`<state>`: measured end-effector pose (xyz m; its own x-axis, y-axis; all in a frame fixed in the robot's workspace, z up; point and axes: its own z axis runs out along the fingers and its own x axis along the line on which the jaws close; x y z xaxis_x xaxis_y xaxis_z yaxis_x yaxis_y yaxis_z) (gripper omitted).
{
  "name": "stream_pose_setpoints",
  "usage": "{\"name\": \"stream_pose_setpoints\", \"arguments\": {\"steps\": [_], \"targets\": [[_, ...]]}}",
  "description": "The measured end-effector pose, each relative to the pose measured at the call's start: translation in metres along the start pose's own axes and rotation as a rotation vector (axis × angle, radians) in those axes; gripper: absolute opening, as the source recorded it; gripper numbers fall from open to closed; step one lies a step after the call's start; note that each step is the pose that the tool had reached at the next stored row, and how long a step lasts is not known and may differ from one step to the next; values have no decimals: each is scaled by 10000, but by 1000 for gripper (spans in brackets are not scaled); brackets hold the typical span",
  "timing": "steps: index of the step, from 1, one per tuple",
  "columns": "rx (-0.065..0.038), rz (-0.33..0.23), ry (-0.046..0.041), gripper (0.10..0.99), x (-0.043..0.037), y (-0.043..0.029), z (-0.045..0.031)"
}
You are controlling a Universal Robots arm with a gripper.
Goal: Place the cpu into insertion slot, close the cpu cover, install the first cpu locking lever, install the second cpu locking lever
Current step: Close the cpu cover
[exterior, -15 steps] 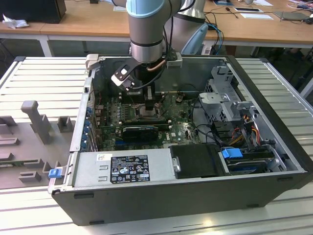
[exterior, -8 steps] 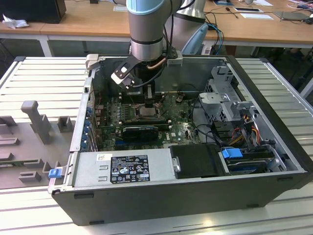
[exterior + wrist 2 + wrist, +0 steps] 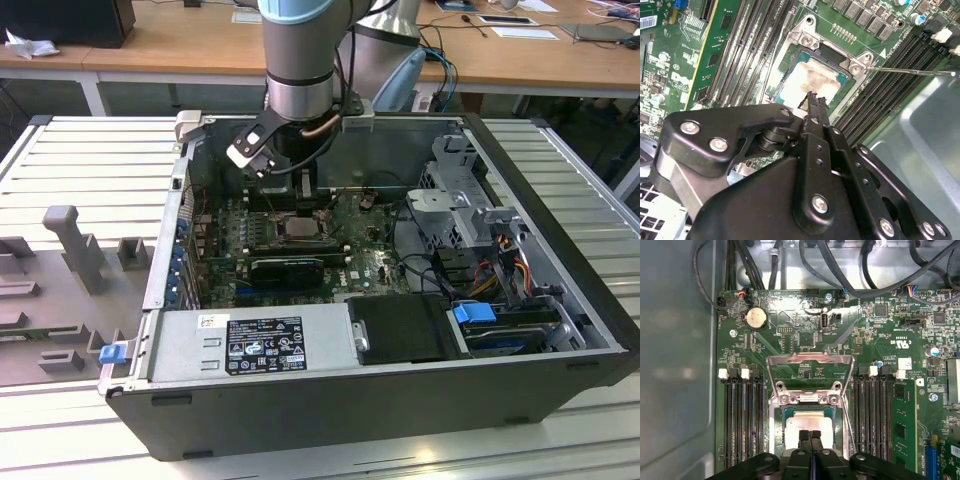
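Sitting in the insertion slot (image 3: pixel 774 422), the cpu (image 3: pixel 810 421) shows its pale silver top in both wrist views. The end effector (image 3: pixel 810 434) has its two black fingers pressed together and holds nothing. Its tips are right at the cpu's top; I cannot tell if they touch. The cpu cover (image 3: pixel 810 358) is open and stands up beside the slot. Long black memory slots (image 3: pixel 740 420) lie on both sides. Near the upper middle of the exterior view, the arm (image 3: pixel 300 50) reaches down into the open computer case (image 3: pixel 330 400).
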<state>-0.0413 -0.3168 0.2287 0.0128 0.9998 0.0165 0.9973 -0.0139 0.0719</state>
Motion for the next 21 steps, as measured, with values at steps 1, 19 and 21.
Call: {"name": "stream_pose_setpoints", "arguments": {"steps": [1,19,21], "targets": [[6,3,0,106,-3,23,0],[14,6,1,106,0,72,-109],[14,7,0,106,0,74,-125]]}}
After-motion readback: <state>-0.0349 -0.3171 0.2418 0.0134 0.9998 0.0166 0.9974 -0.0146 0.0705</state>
